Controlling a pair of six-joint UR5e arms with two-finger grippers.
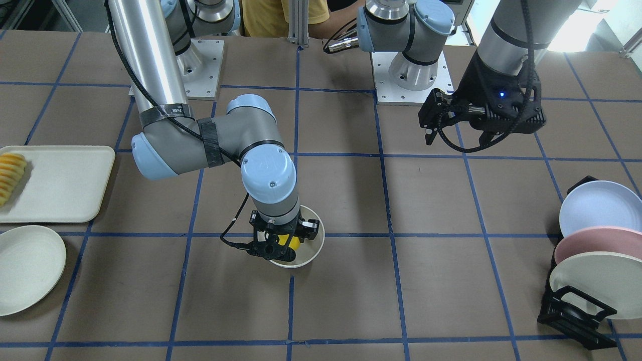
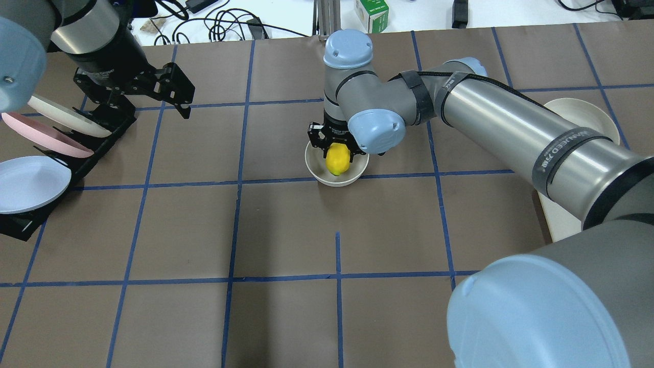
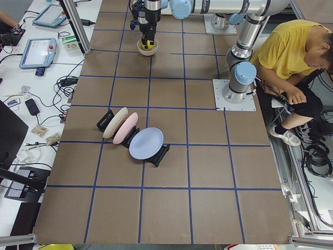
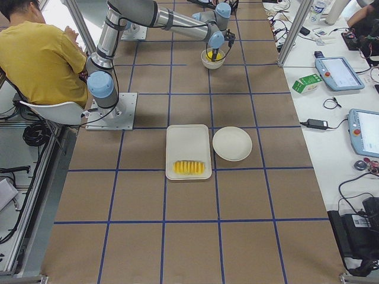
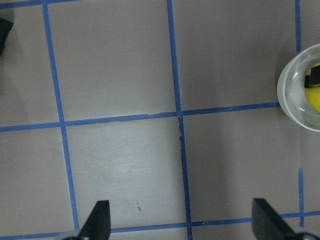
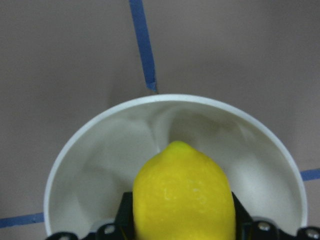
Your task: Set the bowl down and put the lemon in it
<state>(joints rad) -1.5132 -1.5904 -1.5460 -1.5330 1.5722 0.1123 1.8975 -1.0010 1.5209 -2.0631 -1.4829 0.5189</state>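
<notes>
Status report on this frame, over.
Right gripper opening around bright yellow oval lemon, inside deep off-white glossy bowl. Left gripper open, empty, aside. Nothing obstructing.

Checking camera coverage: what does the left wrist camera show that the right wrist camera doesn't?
Only left wrist: the left gripper, fingers wide apart over the taped table. Only right wrist: the lemon with its pointed tip, and the bowl with its whole far rim, close up. Both: the lemon inside the bowl, with fingers of the right gripper beside it.
</notes>
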